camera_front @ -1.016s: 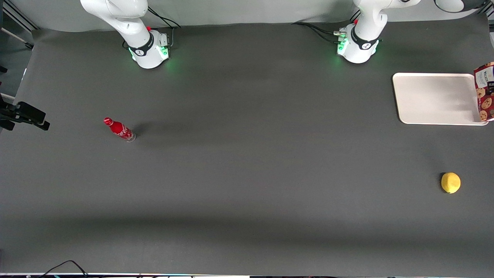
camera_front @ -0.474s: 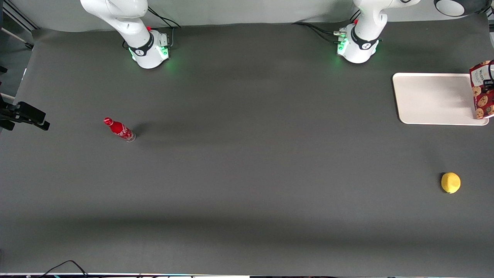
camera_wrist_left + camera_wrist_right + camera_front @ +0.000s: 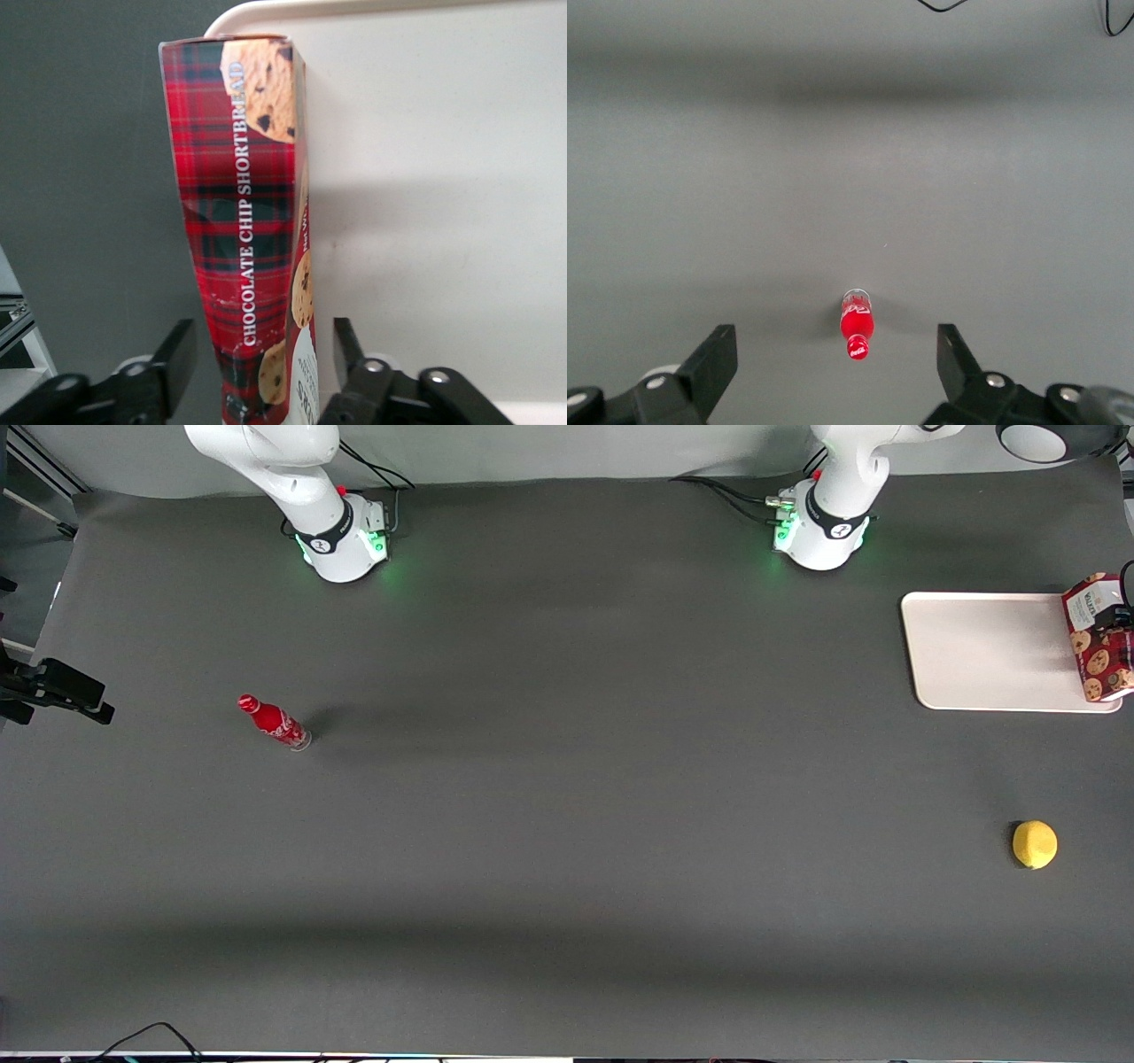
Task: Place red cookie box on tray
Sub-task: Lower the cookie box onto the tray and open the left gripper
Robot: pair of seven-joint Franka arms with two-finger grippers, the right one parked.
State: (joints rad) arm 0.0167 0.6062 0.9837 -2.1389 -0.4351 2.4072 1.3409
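At the working arm's end of the table (image 3: 567,824), the red cookie box (image 3: 1097,640) is over the edge of the tray (image 3: 992,651); whether it rests on it, cannot tell; the pincer (image 3: 261,376) sits at the box's label end, fingers (image 3: 177,361) spread, a gap on each side, not clamping the carton; box is long tartan cardboard with cookie pictures, dented near the pincer; tray is flat, cream-white, rounded corners, low rim, otherwise bare; a round yellow lemon (image 3: 1035,844) lies nearer the front camera than the tray, well apart; a small red bottle (image 3: 274,722) lies toward the parked arm's end; table cover dark grey, matte.
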